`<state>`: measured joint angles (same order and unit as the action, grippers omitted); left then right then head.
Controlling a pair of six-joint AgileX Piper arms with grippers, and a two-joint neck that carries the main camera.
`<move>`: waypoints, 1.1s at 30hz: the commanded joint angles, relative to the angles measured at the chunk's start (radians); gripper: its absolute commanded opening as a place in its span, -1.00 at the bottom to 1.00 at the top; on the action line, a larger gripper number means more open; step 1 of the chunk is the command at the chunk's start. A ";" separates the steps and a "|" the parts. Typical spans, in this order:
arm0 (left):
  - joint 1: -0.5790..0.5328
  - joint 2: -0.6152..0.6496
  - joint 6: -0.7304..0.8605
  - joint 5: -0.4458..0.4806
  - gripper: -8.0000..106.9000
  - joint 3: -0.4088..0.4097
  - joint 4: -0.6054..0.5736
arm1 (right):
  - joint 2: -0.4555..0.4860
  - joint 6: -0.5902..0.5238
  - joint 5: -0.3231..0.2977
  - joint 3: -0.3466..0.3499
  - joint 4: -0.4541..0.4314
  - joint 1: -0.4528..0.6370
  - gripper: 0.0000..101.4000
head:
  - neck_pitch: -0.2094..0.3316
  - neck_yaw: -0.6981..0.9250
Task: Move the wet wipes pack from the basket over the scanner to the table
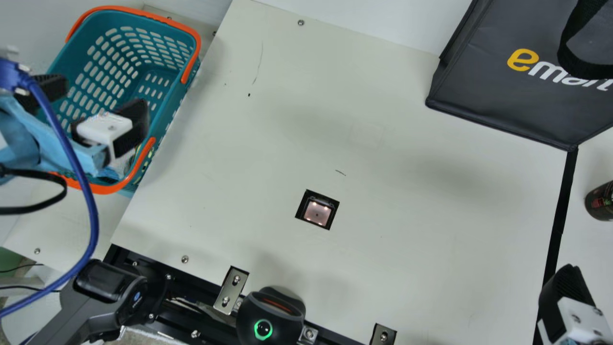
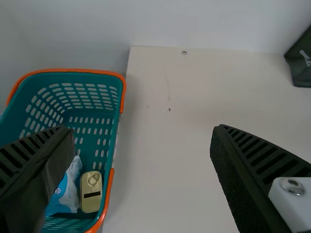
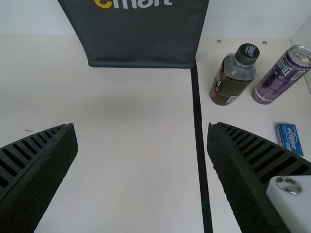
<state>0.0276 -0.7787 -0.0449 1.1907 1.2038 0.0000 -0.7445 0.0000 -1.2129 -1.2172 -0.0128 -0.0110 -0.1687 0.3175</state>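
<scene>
Left fingers [image 1: 135,120] spread; wet wipes pack [image 2: 70,189] apart, below, in basket [image 1: 72,58]; right fingers [image 1: 566,286] spread.

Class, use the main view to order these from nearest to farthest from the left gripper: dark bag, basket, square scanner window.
1. Basket, on the view's left
2. Square scanner window, near the middle
3. Dark bag, upper right
</scene>
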 commanded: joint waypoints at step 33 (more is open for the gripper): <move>0.703 -0.591 0.470 -0.107 0.71 0.167 -0.208 | 0.000 0.000 0.000 0.000 0.000 0.000 0.87 | 0.030 0.004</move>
<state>0.7320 -1.3168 0.3582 1.0775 1.3585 -0.2068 -0.7445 0.0000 -1.2129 -1.2172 -0.0128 -0.0110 -0.1687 0.3175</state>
